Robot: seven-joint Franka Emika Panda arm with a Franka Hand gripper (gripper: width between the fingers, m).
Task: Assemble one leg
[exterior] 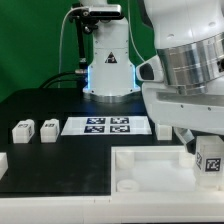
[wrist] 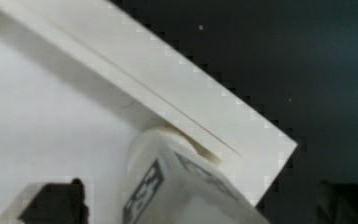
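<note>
My gripper (exterior: 207, 150) is open around a leg (exterior: 211, 160), a stubby white block with a black-and-white tag on its face. The leg is at the corner of the large white tray-like piece (exterior: 150, 168) at the exterior view's right. In the wrist view the leg (wrist: 172, 182) sits between the dark fingers (wrist: 51, 205) against the tray piece's raised rim (wrist: 158, 85) at its corner. Its lower end is hidden. Two more legs (exterior: 22, 131) (exterior: 48, 129) lie side by side at the exterior view's left.
The marker board (exterior: 108, 126) lies flat in the middle of the black table, in front of the robot's base (exterior: 108, 70). A small white part (exterior: 165, 128) sits past its right end. Another white piece (exterior: 3, 160) shows at the left edge.
</note>
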